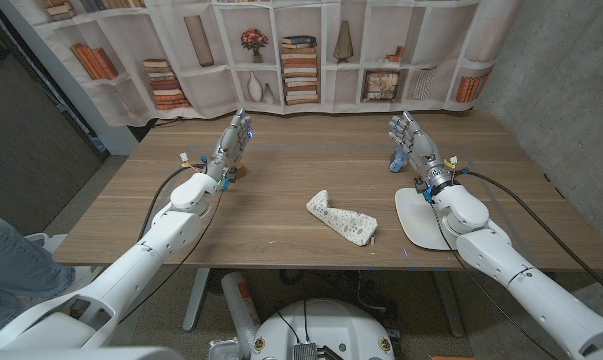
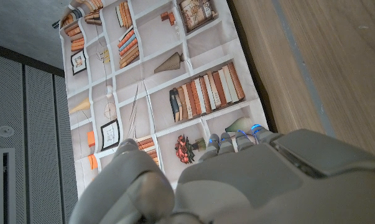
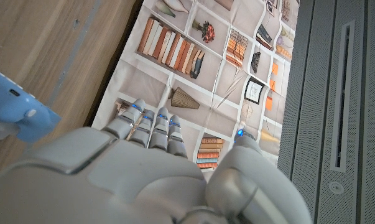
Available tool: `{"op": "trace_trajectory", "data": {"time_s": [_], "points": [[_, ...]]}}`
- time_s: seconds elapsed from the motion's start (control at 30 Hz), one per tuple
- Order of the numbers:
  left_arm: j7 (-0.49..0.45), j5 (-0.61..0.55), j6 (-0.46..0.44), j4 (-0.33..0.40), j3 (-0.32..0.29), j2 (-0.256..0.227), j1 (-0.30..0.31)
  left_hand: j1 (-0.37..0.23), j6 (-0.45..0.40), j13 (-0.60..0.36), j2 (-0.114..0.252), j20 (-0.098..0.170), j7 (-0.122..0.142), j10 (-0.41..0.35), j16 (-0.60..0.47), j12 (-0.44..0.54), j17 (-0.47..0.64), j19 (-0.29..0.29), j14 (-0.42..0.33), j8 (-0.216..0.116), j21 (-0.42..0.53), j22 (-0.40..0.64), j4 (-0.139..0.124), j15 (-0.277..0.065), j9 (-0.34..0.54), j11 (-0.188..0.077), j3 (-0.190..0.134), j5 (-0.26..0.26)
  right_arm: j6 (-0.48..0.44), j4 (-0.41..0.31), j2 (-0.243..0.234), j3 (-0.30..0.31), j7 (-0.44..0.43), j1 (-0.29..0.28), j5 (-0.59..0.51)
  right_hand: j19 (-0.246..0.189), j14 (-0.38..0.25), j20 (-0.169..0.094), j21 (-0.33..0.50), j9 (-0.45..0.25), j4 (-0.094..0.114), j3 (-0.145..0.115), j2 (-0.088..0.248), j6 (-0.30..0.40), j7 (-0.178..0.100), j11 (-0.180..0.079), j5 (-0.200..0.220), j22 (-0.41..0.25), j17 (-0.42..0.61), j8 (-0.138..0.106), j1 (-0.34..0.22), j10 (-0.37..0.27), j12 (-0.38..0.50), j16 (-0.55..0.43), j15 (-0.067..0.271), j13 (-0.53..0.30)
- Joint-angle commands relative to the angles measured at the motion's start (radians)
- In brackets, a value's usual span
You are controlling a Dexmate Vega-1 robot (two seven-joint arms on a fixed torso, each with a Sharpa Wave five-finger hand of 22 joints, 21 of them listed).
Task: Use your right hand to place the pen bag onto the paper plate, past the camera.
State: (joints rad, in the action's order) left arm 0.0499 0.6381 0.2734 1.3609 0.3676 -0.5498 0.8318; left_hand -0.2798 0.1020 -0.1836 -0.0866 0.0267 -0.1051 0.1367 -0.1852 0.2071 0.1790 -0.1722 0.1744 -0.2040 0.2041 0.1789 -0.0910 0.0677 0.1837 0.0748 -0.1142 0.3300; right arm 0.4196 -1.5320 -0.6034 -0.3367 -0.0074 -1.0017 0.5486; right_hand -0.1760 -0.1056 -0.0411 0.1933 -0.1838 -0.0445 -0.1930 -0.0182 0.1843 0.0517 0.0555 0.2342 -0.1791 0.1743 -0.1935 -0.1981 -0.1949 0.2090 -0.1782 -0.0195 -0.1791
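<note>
The pen bag [image 1: 341, 218], a white patterned pouch, lies crumpled on the wooden table [image 1: 281, 160] near its front middle. To its right sits the white paper plate [image 1: 415, 213], partly covered by my right forearm. A small blue camera [image 1: 397, 161] [image 3: 16, 115] stands beyond the plate, just beside my right hand [image 1: 411, 138] [image 3: 143, 180]. That hand is raised above the table with fingers extended and holds nothing. My left hand [image 1: 232, 140] [image 2: 237, 180] stands at the far left of the table, fingers forward, also holding nothing.
A small brownish object [image 1: 240, 172] sits by my left wrist. A curtain printed with bookshelves [image 1: 301, 50] hangs right behind the table's far edge. A person's leg in jeans [image 1: 1, 255] shows at the left edge. A concrete wall [image 1: 571, 90] stands on the right.
</note>
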Motion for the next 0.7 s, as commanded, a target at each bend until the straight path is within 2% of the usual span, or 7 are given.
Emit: {"op": "trace_trajectory", "data": {"time_s": [0.03, 0.4, 0.7], "points": [[0.001, -0.005, -0.005, -0.003, 0.006, -0.001, 0.0, -0.008, -0.005, -0.003, 0.001, -0.008, -0.004, 0.004, -0.003, -0.002, 0.003, -0.053, 0.033, 0.002, -0.003, 0.003, 0.002, 0.006, 0.006, 0.0, 0.002, 0.005, 0.022, -0.031, -0.008, -0.001, -0.017, -0.02, -0.037, -0.005, -0.004, -0.017, 0.006, -0.002, -0.007, 0.0, 0.001, 0.011, -0.002, -0.007, 0.008, -0.003, 0.005, -0.007, -0.011, -0.002, 0.002, -0.007, 0.004, -0.003], [-0.01, -0.016, -0.013, 0.021, 0.008, -0.01, 0.002, -0.01, -0.008, -0.003, 0.003, -0.01, -0.005, 0.003, -0.003, -0.002, 0.003, -0.055, 0.032, 0.001, -0.004, 0.003, 0.002, 0.005, 0.006, -0.002, 0.004, 0.005, 0.034, -0.057, -0.02, 0.005, -0.046, -0.037, -0.086, -0.003, 0.001, -0.017, 0.005, -0.003, -0.01, -0.001, 0.003, 0.013, -0.005, -0.009, 0.009, -0.003, 0.005, -0.007, -0.014, -0.001, 0.002, -0.005, 0.007, -0.003], [-0.019, -0.018, -0.026, 0.044, 0.007, -0.02, 0.014, -0.011, -0.008, -0.003, 0.004, -0.012, -0.004, 0.003, -0.003, -0.002, 0.003, -0.054, 0.031, 0.001, -0.003, 0.003, 0.003, 0.004, 0.006, -0.002, 0.005, 0.006, 0.053, -0.063, -0.03, 0.006, -0.028, -0.05, -0.086, -0.003, 0.0, -0.016, 0.005, -0.003, -0.012, -0.001, 0.004, 0.012, -0.006, -0.01, 0.01, -0.003, 0.005, -0.006, -0.016, -0.002, 0.001, -0.006, 0.008, -0.003]]}}
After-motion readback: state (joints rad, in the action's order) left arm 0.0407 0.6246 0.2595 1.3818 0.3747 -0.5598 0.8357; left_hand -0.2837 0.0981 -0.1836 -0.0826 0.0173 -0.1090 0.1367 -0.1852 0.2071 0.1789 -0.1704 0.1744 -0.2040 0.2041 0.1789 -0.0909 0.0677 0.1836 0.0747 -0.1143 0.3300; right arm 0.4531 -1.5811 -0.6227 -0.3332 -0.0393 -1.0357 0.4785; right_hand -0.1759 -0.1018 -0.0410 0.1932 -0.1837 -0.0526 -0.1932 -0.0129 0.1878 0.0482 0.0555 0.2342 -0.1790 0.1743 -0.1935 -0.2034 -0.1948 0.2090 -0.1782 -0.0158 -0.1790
